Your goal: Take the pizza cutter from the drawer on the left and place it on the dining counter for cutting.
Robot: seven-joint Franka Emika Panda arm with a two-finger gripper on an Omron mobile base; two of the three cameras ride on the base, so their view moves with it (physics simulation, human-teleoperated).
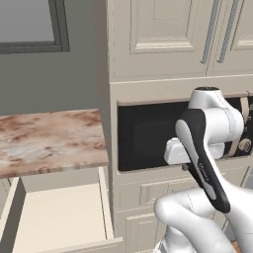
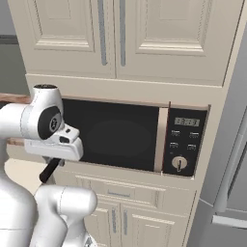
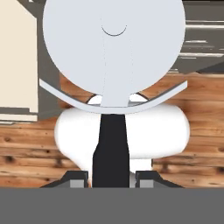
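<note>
The jaws are closed on the cutter's (image 3: 111, 87) black handle, one fingertip (image 3: 76, 178) on either side, in the gripper (image 3: 111, 179). In the hand view its long axis runs straight from 6 o'clock to 12, wheel uppermost. The drawer (image 1: 59, 217) stands open. The microwave (image 2: 144, 135) display is unreadable.
</note>
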